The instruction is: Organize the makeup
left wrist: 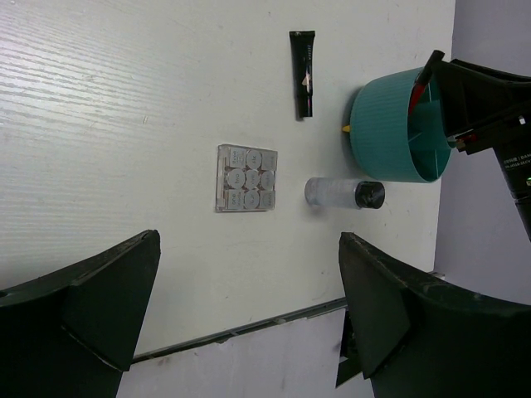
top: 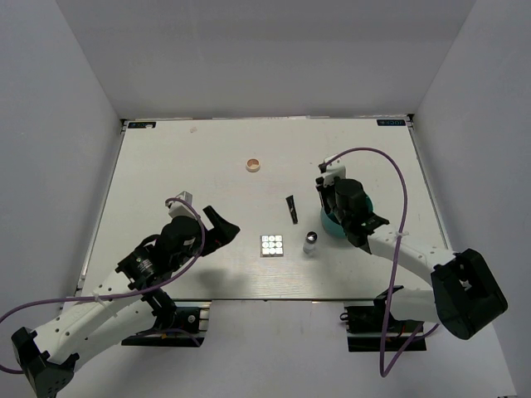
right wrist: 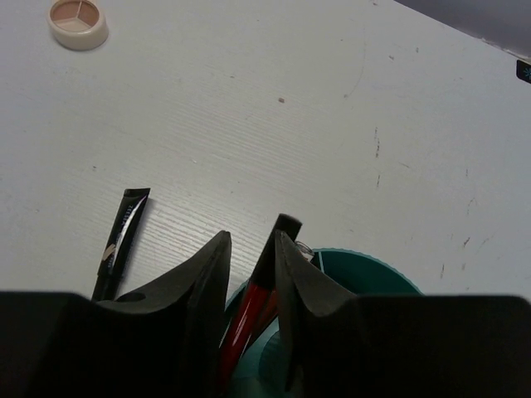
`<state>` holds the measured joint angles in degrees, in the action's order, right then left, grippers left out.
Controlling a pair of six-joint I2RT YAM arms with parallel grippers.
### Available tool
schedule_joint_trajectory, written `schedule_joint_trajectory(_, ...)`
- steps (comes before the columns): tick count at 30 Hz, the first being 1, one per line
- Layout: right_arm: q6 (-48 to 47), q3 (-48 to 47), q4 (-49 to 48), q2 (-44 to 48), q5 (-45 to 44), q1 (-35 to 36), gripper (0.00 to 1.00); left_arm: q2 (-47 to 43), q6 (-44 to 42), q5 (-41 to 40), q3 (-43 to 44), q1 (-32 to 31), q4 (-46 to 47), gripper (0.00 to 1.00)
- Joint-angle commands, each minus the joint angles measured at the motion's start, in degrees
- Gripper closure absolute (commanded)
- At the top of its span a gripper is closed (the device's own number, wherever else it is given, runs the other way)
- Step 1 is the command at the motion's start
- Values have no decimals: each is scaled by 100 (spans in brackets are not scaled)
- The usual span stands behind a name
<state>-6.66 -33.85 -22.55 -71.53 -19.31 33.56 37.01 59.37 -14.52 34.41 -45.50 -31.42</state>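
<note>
The makeup lies spread over the white table: a round peach compact [top: 253, 165] at the back, a black tube [top: 291, 208], a square clear palette [top: 271, 245] with white pans, and a silver-capped vial [top: 311, 242] lying on its side. My right gripper [right wrist: 252, 240] hangs over the teal tub [right wrist: 365, 269]. Its fingers stand slightly apart around a red-and-black pencil [right wrist: 257, 298] that stands in the tub and leans on the right finger, with a gap on the left side. My left gripper [left wrist: 249, 282] is wide open and holds nothing, left of the palette [left wrist: 246, 177].
The teal tub [top: 330, 224] sits right of centre, partly under the right arm. The table's near edge [left wrist: 249, 327] runs just below the left gripper. Grey walls close in the table on three sides.
</note>
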Motion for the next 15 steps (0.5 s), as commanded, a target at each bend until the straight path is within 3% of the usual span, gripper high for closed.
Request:
schedule_joint_trajectory(1, -37, 1, -171, 209, -38, 10, 65, -19, -31, -7, 83, -12, -40, 2)
schedule_joint_trajectory(11, -134, -508, 205, 455, 313, 45, 62, -72, -40, 20, 145, -12, -119, 2)
schedule_joint_trajectory(15, -538, -1306, 899, 456, 1867, 19, 57, 7, -84, 151, 153, -12, 22, 2)
